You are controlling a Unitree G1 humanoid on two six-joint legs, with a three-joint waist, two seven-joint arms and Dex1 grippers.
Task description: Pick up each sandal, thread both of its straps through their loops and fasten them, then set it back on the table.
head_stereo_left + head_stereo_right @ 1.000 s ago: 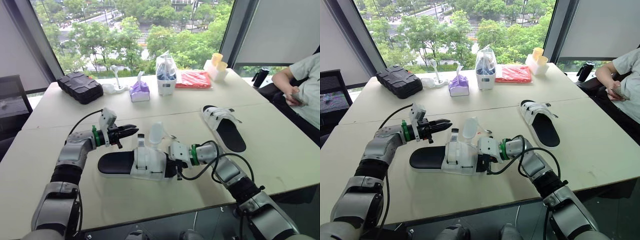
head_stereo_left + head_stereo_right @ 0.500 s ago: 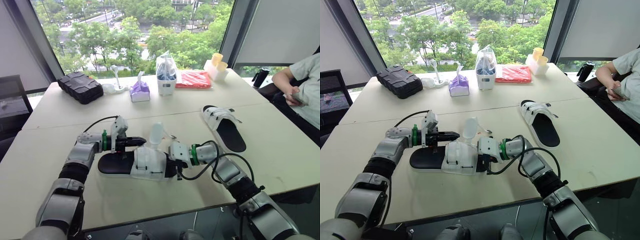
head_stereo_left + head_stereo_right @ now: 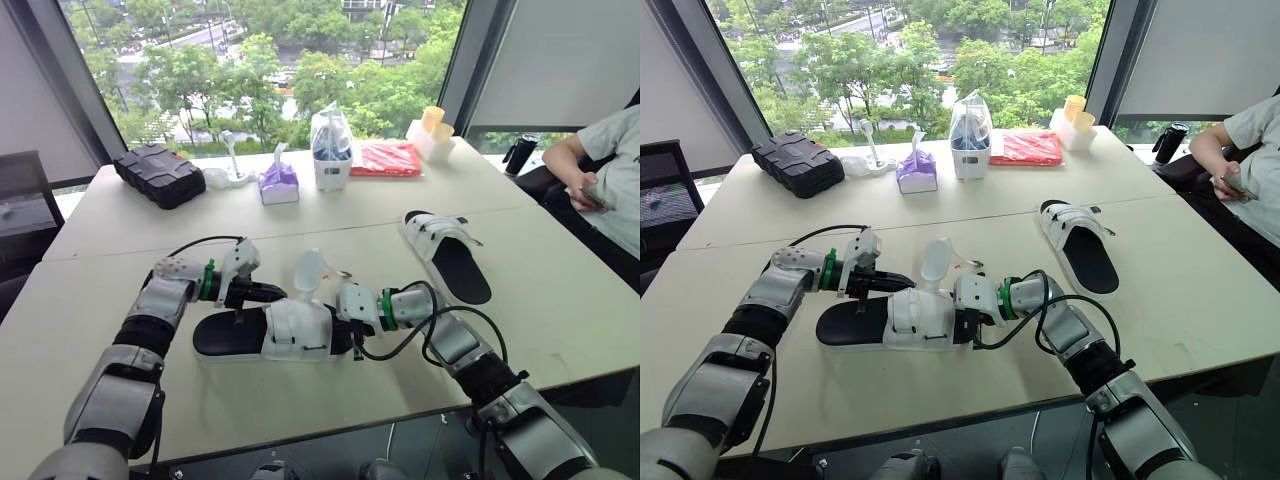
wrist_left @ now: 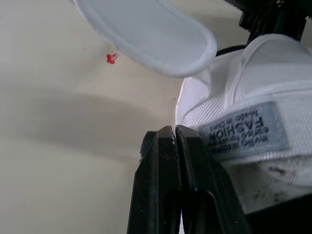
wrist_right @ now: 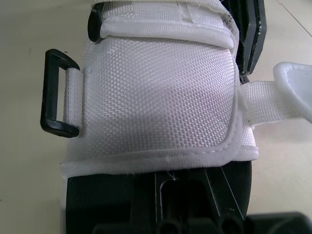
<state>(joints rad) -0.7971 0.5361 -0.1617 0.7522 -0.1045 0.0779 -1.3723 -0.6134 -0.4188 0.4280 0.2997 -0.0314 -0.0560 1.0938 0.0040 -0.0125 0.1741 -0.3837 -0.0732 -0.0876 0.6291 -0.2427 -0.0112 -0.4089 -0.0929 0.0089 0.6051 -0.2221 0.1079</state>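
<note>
Threading step in hand on the near sandal (image 3: 275, 330), flat on the table (image 3: 580, 300) between both grippers. Left gripper (image 3: 278, 293) closed tight, fingertips (image 4: 165, 146) pressed together against the white upper (image 4: 214, 97) beside the label (image 4: 243, 134), with nothing visible between them. Right gripper (image 3: 352, 318) at the end with the straps; cannot tell whether gripping. One strap (image 3: 308, 268) standing up loose, black loop (image 5: 56, 92) empty. Next, probably: open the left gripper, take the strap end, guide it through the loop. Second sandal (image 3: 450, 255) lying well apart, on the right.
</note>
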